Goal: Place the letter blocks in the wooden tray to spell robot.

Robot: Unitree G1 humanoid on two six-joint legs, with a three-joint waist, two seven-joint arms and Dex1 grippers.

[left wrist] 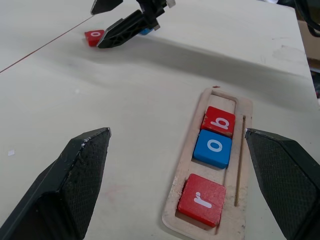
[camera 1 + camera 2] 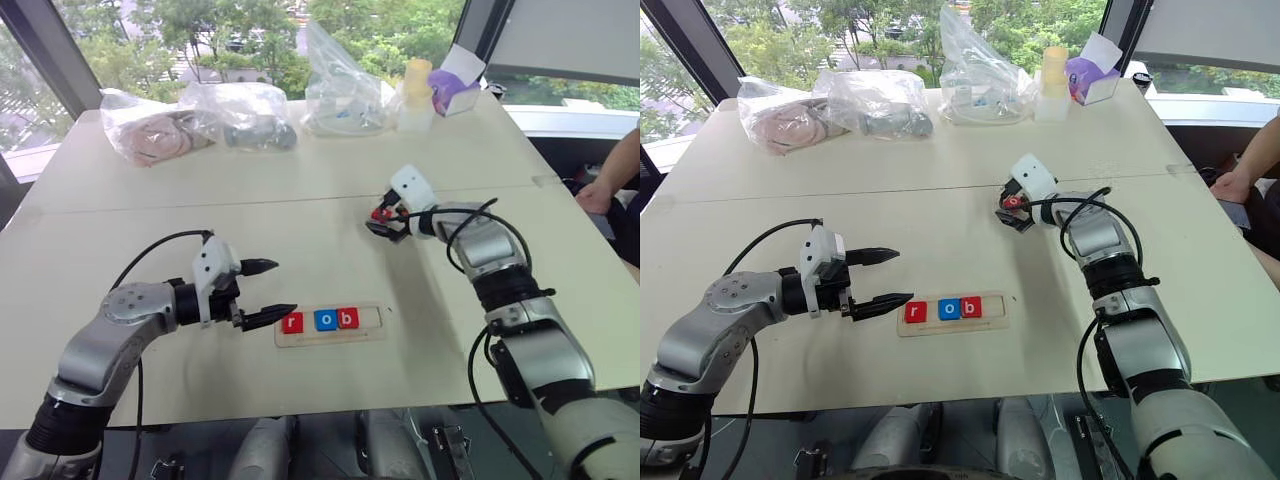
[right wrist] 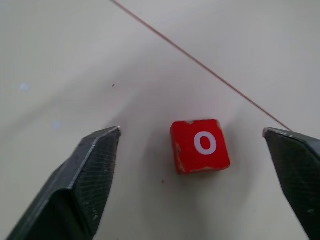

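Head views: the wooden tray [image 2: 330, 338] lies near the front edge of the tabletop [image 2: 300, 200], about midway along it, long side parallel to that edge. 3 letter blocks sit in it, filling from its left end: red r [image 2: 292, 322], blue o [image 2: 326, 320], red b [image 2: 348, 318]; the right part of the tray is bare wood. The left gripper [image 2: 268, 290] hangs just left of the tray's left end, fingers spread wide, nothing between them. The right gripper [image 2: 1012, 212] is further back, toward the right half of the tabletop, tilted down over a red block on the surface. Clear plastic bags [image 2: 240, 115] and a pale bottle [image 2: 417, 92] stand along the far edge. A person's arm [image 2: 610, 180] shows past the right edge.

Left wrist view: both fingers wide apart and empty, tray between them with r, o, b in sequence (r nearest). The right gripper appears beyond, beside a red tile.

Right wrist view: red o block [image 3: 200, 145] lies flat on the tabletop between the widely parted fingers [image 3: 85, 175], touched by neither; a thin seam line [image 3: 200, 62] runs just behind it
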